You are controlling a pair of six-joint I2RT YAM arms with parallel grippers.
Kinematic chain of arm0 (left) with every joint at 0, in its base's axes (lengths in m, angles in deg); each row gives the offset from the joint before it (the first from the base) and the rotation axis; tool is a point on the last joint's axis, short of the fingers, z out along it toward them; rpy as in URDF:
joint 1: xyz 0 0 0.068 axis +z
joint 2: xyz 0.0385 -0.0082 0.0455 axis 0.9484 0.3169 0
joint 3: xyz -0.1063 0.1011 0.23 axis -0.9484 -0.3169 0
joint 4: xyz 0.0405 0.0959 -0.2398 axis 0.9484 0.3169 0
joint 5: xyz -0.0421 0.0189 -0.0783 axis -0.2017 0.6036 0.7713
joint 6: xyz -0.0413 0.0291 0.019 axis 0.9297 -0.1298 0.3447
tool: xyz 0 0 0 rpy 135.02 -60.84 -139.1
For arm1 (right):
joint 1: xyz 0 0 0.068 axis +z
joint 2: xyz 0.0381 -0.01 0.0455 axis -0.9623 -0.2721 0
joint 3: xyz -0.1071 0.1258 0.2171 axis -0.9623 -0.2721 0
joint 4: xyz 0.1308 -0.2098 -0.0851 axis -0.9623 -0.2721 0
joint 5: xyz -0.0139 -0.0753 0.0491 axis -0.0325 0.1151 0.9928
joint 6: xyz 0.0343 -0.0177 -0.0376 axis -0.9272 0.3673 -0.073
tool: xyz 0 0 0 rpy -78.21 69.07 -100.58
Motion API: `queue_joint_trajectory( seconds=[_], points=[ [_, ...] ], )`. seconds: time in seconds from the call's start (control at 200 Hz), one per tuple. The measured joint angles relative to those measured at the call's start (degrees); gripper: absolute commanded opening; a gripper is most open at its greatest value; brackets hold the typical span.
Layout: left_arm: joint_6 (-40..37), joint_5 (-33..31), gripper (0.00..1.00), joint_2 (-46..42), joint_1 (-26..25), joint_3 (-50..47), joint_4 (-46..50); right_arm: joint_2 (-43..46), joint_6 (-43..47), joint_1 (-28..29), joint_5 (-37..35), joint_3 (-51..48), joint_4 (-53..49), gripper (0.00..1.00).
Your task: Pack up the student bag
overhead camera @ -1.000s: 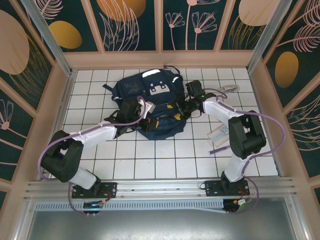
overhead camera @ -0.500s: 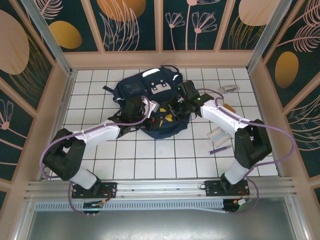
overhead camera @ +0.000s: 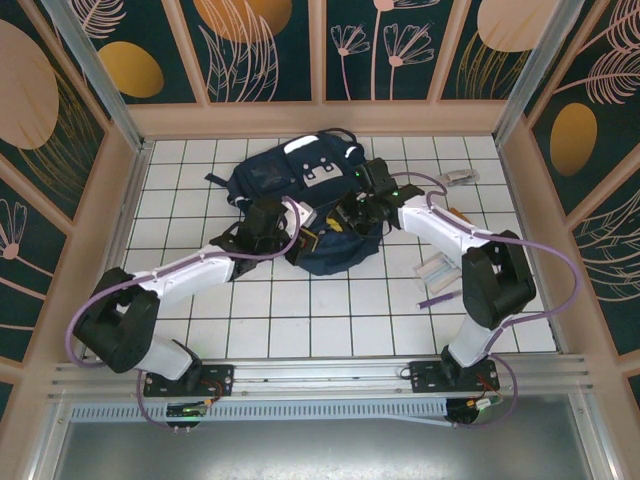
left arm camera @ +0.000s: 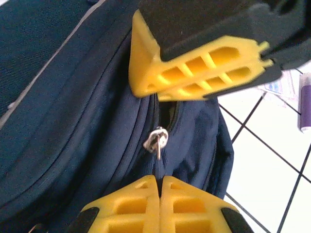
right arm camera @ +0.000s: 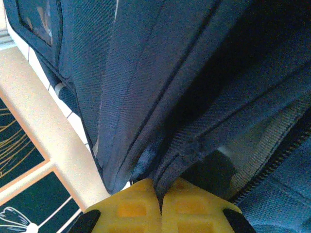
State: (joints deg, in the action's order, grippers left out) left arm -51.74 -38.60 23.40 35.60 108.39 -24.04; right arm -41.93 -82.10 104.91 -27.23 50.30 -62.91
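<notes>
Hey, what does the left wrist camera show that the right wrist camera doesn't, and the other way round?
Left wrist view: the left hand shut on the silver zipper pull, the right hand close above it, plus white table tiles and a purple marker. Right wrist view: the right hand's yellow fingers pinching a fold of fabric, with a dark leaf-patterned wall panel behind. Both: the navy student bag seen up close, with yellow fingers closed on it.
</notes>
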Motion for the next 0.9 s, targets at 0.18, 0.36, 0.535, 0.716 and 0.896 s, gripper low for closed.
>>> queue_joint_trajectory(
  seconds=[0.18,0.36,0.535,0.716,0.896],
  points=[
    [-1.3,-1.7,0.0,-3.3,6.4,-4.6,0.1,2.3,1.9,-1.5,-1.6,-0.2,0.3,0.0],
    [-3.5,-6.0,0.0,-2.9,13.4,-6.6,-0.5,4.3,3.1,-2.1,-1.6,-0.2,1.3,0.0],
    [-4.6,-8.5,0.0,1.6,16.0,-5.2,-2.5,5.2,3.3,-2.1,-2.5,0.2,1.7,0.0],
    [-9.8,-13.4,0.17,5.2,16.5,-4.0,-5.1,8.1,3.7,-2.1,-5.2,2.0,1.8,0.0],
    [-16.8,-18.4,0.37,4.6,17.3,-6.3,-6.1,8.4,4.2,-2.5,-4.9,3.1,5.0,0.0]
  ],
)
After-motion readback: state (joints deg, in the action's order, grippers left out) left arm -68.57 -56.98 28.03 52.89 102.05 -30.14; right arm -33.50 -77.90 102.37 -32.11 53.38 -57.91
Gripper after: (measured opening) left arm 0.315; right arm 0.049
